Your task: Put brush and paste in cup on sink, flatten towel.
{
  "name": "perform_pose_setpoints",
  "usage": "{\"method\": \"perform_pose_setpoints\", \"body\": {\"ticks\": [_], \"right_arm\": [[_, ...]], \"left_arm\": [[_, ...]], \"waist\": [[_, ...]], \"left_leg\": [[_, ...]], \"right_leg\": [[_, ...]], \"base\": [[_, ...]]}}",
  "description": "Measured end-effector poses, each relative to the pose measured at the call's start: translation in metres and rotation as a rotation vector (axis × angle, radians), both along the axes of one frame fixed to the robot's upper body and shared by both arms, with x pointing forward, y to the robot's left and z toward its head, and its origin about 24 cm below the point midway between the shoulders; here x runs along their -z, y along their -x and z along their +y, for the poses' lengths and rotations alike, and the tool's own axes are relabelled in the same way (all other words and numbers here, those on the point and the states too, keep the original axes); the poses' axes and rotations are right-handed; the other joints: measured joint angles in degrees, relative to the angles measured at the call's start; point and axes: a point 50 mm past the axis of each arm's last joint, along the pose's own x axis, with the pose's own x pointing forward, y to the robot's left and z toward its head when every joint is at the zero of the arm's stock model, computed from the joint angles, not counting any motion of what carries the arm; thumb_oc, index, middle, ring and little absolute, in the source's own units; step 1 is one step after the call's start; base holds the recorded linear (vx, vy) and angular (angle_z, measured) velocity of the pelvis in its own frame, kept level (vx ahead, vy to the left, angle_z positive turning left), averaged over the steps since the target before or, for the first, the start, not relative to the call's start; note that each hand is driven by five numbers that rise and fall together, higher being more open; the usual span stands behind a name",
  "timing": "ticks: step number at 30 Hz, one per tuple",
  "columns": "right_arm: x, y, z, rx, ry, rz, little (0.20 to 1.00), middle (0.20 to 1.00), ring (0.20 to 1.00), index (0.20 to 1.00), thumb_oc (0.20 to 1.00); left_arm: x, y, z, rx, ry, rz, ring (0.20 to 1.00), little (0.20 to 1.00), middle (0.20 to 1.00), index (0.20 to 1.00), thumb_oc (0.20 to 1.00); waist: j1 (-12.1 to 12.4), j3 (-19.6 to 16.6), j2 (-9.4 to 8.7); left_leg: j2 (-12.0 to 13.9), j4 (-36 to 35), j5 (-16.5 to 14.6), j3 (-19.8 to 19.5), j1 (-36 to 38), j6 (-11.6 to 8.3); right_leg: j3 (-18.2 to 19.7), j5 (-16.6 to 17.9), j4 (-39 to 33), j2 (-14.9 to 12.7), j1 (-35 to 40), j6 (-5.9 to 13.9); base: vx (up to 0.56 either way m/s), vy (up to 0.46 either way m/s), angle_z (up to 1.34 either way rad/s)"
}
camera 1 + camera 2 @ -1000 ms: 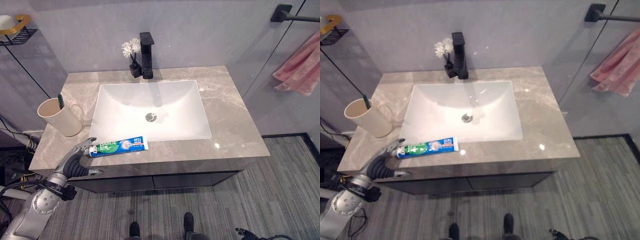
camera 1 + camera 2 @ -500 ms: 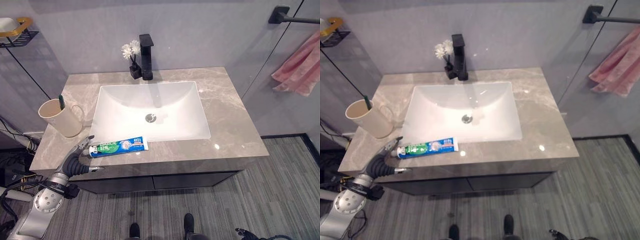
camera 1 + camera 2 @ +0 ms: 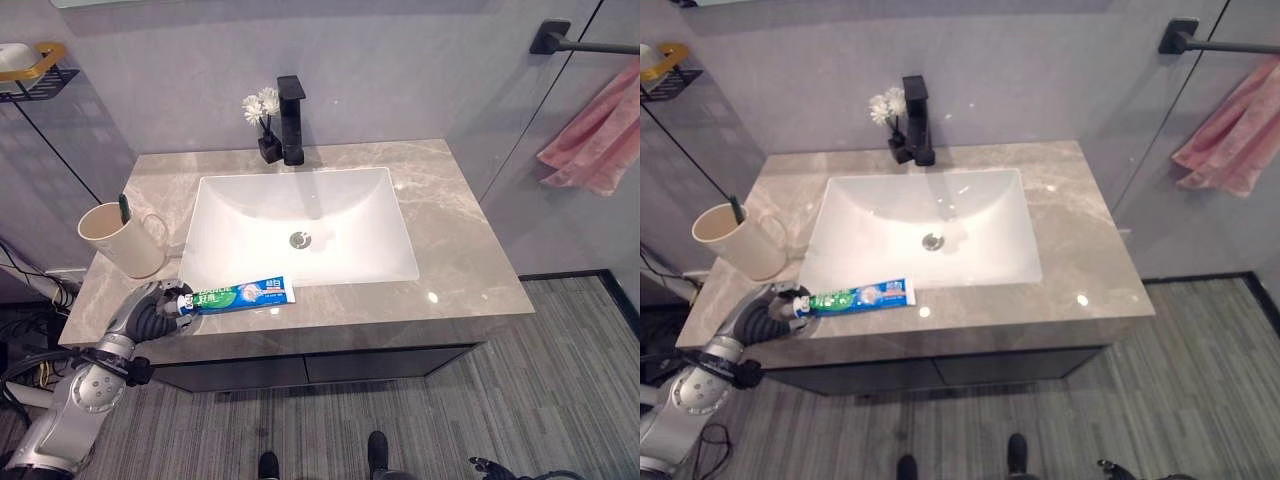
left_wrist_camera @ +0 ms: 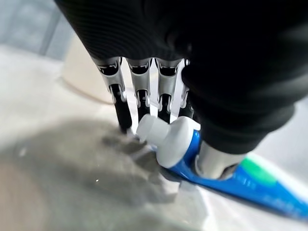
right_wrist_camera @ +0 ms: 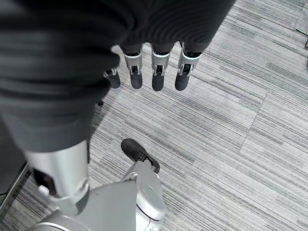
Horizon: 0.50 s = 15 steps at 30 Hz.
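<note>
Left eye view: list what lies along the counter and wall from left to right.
Cup → left hand at the cap end → toothpaste → sink basin → pink towel on the right wall.

We see our left hand [image 4: 231, 86] filling the upper right of the frame, its fingers [image 4: 122, 108] reaching down to the marbled bench [image 4: 53, 183]. The thumb presses on the blue toothpaste tube [image 4: 231, 185], whose white cap [image 4: 166, 139] sits at centre. A pale cup [image 4: 89, 79] stands blurred at upper left.
</note>
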Motion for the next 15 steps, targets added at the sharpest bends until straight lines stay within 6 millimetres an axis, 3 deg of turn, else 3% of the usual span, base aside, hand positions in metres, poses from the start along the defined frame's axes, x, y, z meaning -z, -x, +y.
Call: {"method": "perform_pose_setpoints", "body": {"ticks": [7, 15], "right_arm": [[0.0, -0.001, 0.0, 0.001, 0.012, -0.013, 1.0, 1.0, 1.0, 1.0, 1.0], [0.0, 0.003, -0.003, 0.015, 0.033, -0.004, 1.0, 1.0, 1.0, 1.0, 1.0]], "left_arm": [[0.008, -0.001, -0.009, 0.07, -0.116, 0.026, 0.2, 0.2, 0.2, 0.2, 0.2], [0.014, 0.001, -0.014, 0.094, -0.12, 0.049, 0.2, 0.2, 0.2, 0.2, 0.2]], "waist": [[-0.08, -0.41, -0.04], [0.02, -0.88, 0.07]], "left_leg": [[0.1, 0.0, 0.01, 0.22, 0.12, -0.01], [0.1, -0.04, 0.01, 0.25, 1.29, -0.03]], "right_leg": [[0.3, 0.02, 0.0, 0.18, -0.04, -0.01], [0.6, 0.06, -0.01, 0.18, 0.96, -0.01]], "base": [[0.0, -0.001, 0.0], [0.01, -0.004, -0.02]]}}
